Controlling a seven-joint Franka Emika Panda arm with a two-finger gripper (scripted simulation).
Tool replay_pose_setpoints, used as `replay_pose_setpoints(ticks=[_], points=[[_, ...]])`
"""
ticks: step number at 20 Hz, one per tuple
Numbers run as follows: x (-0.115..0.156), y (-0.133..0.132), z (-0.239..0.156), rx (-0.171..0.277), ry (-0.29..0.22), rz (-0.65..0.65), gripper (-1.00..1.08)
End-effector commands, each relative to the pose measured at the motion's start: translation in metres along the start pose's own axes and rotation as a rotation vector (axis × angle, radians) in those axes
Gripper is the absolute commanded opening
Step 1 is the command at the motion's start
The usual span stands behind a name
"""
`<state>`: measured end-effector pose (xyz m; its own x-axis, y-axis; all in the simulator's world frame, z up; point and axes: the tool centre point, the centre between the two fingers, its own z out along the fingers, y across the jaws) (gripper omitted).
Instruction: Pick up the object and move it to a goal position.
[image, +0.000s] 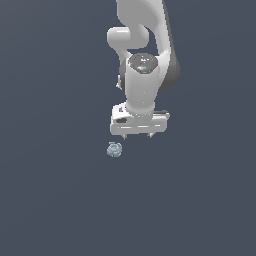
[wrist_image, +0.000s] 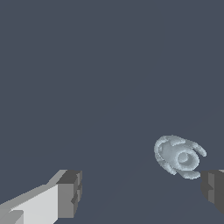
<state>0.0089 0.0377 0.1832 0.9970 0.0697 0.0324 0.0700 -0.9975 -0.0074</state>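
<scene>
The white two-fingered gripper (image: 138, 136) hangs pointing downward with its jaws spread wide and nothing between them; in the wrist view its dark grey fingertips (wrist_image: 71, 193) stand far apart at either side of the frame. The object, a tiny pale blue-grey roundish lump with a ridged top (image: 114, 149), lies on the plain dark slate floor (image: 55, 200), apart from the gripper, off toward the exterior view's left and just outside the line of the jaws. In the wrist view the object (wrist_image: 179, 155) sits close beside one fingertip rather than centred in the gap.

It will probably handle as something light and rigid (it is much smaller than the gripper), and its rounded sides may squirt out of a pinch that lands off centre. The best hold looks to be across its widest middle, below the ridged crown, with the jaws centred first.

Its surface shows curved raised ribs circling a small central knob, rather like a shell or rosette.
</scene>
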Motion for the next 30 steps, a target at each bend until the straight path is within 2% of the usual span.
replay_pose_setpoints(ticks=[1,10,18,23,30], points=[[0.0,0.0,0.0,0.0,0.0,0.0,1.0],[0.002,0.004,-0.013,0.022,-0.001,0.024,1.0],[0.001,0.007,-0.009,0.021,-0.002,0.033,1.0],[-0.003,0.026,0.011,0.016,-0.008,0.089,1.0],[-0.019,0.076,0.063,0.0,-0.023,0.231,1.0]])
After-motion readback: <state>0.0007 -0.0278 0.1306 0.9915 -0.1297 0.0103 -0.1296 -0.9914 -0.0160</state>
